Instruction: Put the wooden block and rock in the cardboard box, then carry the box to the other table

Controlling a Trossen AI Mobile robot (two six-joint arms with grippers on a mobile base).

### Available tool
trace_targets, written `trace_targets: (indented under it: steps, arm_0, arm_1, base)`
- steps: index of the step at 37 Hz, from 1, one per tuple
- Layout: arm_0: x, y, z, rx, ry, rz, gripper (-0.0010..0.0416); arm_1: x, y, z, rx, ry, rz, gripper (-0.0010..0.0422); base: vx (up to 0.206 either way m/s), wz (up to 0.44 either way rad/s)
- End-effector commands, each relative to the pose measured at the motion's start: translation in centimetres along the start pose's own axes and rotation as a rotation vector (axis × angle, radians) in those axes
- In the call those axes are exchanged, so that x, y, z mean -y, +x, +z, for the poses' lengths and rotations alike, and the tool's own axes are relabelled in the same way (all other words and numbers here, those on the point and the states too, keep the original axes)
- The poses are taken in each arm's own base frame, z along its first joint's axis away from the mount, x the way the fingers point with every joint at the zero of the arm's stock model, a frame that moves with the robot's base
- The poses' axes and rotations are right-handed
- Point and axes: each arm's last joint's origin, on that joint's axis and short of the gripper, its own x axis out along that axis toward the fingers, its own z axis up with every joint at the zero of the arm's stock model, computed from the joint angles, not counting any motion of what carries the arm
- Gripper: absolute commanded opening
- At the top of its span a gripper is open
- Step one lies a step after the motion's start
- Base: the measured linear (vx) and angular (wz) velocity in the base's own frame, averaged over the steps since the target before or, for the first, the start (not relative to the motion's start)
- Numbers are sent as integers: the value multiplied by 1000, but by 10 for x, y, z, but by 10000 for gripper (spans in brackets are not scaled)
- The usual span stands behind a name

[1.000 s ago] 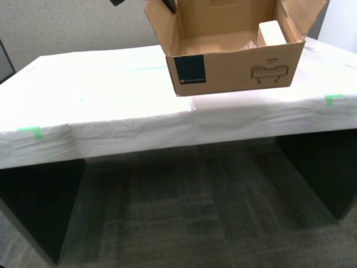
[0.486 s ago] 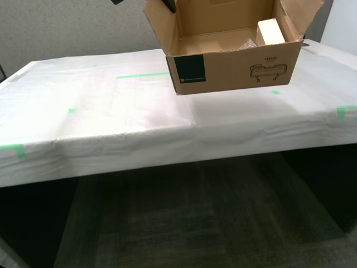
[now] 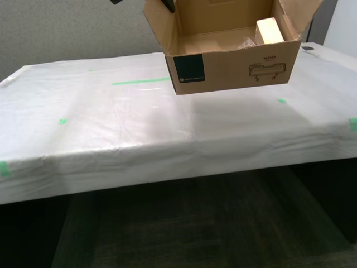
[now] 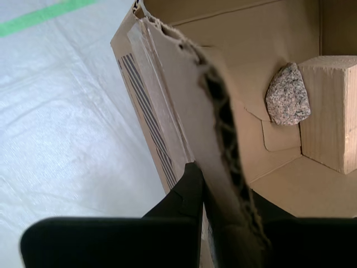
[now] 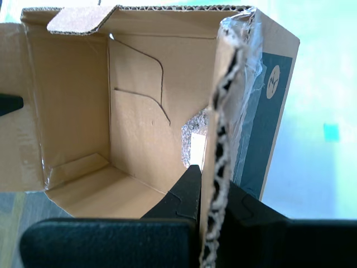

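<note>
A table point(image 3: 111, 128) fills most of the exterior view; a wrinkled white sheet covers it, with small green tape marks point(image 3: 140, 81) on the top.

The cardboard box point(image 3: 234, 67) is at the top of the exterior view, over the far part of this table. Its flaps stand up and its dark teal label point(image 3: 188, 69) faces the camera. I cannot tell whether its bottom touches the sheet.

The wooden block point(image 4: 330, 111) stands inside the box against one wall, toward the exterior view's right. The rock point(image 4: 288, 95) is inside too, just beside the block and touching it.

My second gripper point(image 4: 203, 192) is closed on a side wall of the cardboard box, one finger outside and one inside. My first gripper point(image 5: 215, 192) pinches another wall of the box in the same way, next to the teal label.
</note>
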Motion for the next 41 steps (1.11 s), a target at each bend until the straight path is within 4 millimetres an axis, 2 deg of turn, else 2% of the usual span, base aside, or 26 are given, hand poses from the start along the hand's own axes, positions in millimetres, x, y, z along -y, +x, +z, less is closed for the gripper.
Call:
trace_targets:
  steps: [1,10,20,32,41]
  arm_0:
    - [-3,0,2,13,-12,47,-1]
    - [0,8,4,2,7,46,-1]
    - [18,55,11,-82,46,36,-1]
    - [14,56,12,-86,43,41,-1]
    - [10,62,11,-108,38,75,-1]
  arm_1:
    - [2,-1,1,6,-1,-46,-1]
    - [-2,-2,2,9,-23,-15,-1]
    - [-6,0,-4,-29,-41,43,-1]
    - [-13,5,-12,-74,-64,94,-1]
    - [-23,13,-41,-98,-105,125,-1]
  base:
    - [129,0]
    - [132,3]
    - [134,3]
    - [145,6]
    - [143,3]
